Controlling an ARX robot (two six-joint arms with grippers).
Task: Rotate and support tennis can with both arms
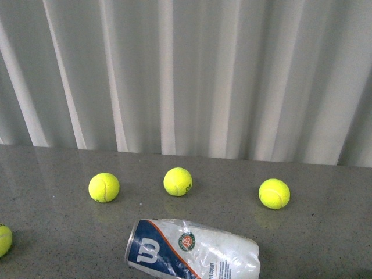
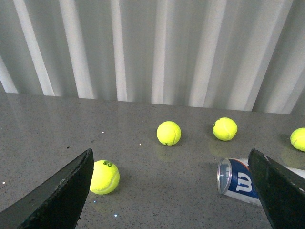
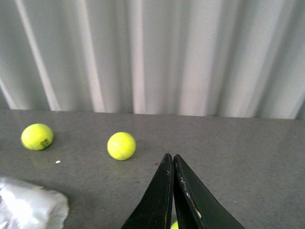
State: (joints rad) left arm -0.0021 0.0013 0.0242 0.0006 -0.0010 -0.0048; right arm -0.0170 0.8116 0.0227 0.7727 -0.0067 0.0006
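The tennis can lies on its side on the grey table, metal-rimmed open end to the left, navy "W" label up, and its clear end crumpled. Neither arm shows in the front view. In the left wrist view my left gripper is open wide above the table. The can lies beside its one finger, which hides part of it. My right gripper is shut with nothing between the fingers. The can's crumpled clear end lies apart from it at the edge of the right wrist view.
Three tennis balls lie in a row behind the can. Another ball sits at the left edge. A white pleated curtain hangs behind the table. A sliver of yellow ball shows under the right fingers.
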